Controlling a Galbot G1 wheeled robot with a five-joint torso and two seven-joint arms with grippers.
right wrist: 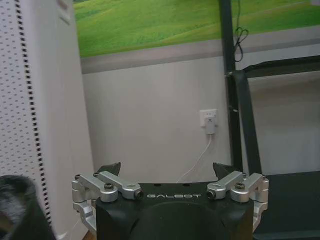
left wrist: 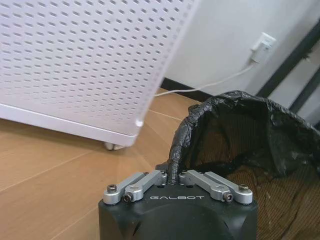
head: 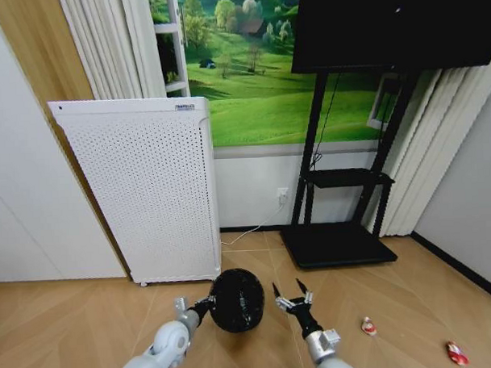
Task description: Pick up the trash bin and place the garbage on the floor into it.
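Observation:
The black trash bin (head: 236, 300) with its dark bag liner is low in the head view, over the herringbone floor (head: 81, 319). My left gripper (head: 203, 305) is shut on the bin's near rim. In the left wrist view the fingers (left wrist: 172, 176) pinch the crinkled liner edge of the trash bin (left wrist: 245, 145). My right gripper (head: 291, 299) hangs open just right of the bin with nothing between its fingers. It also shows open in its own wrist view (right wrist: 166, 170), with the bin's rim (right wrist: 15, 207) blurred at the corner. Two red-and-white pieces of garbage (head: 368, 326) (head: 456, 353) lie on the floor to the right.
A tall white perforated appliance (head: 149, 187) stands close behind and left of the bin, seen also from the left wrist (left wrist: 85, 65). A black TV stand (head: 338, 244) sits at the back right, with a white cable (head: 255, 228) running to a wall socket. Open floor lies right of the bin.

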